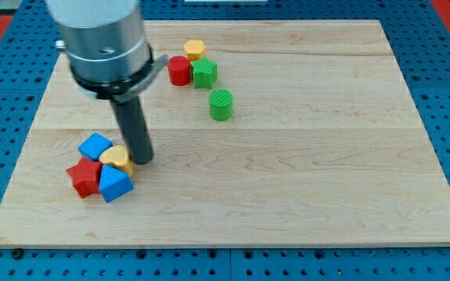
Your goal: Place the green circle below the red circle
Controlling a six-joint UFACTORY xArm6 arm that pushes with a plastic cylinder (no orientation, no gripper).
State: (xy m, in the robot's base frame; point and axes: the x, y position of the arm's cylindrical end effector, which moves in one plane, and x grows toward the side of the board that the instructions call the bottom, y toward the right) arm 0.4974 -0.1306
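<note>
Green circle (221, 104): ribbed upright cylinder, standing alone below red circle (179, 71)

Wooden board (303, 195) with 8 blocks, seemingly in 2 clusters

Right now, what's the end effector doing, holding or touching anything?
My tip: a bare rod, no jaws, holding nothing.
It sits against the yellow block in the lower-left cluster, far from the green circle and red circle.

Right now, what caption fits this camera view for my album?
My tip touches the yellow block at the view's left, far from the green circle and red circle.
</note>
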